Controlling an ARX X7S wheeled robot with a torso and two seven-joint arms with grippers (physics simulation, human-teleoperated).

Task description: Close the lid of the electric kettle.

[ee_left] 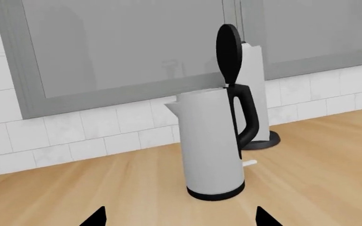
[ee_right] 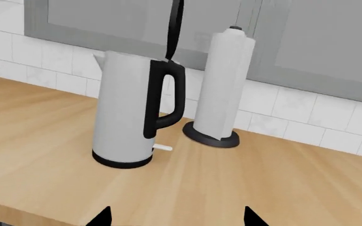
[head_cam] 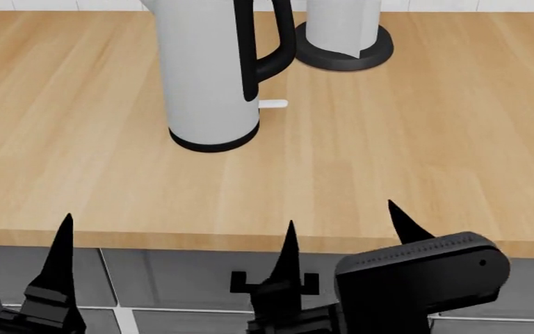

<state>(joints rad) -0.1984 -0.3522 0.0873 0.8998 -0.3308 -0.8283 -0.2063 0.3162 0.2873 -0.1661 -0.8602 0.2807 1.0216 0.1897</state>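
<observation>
Left gripper: released, fingertips spread wide and holding nothing; hangs off the front edge of the counter, at about 7 o'clock from the kettle, well apart from it.
Electric kettle: white, upright on the wooden counter, at roughly 11 o'clock in the head view; spout toward 9 o'clock, black handle and white lever switch toward 3 o'clock; inside hidden, contents impossible to tell.
Lid: black disc swung open, standing nearly upright above the handle side, hinged at the handle top; seen edge-on from the right wrist.
Paper towel roll: white, upright on a round black base, near the kettle's handle side at about 2 o'clock from it, not touching.
Right gripper: released, fingertips parted and holding nothing; near the front edge at 5 o'clock.
Edges: tiled wall and grey cabinet fronts just behind kettle and roll.
Open room: bare wood from the kettle to the front edge, and out toward 3 o'clock.
</observation>
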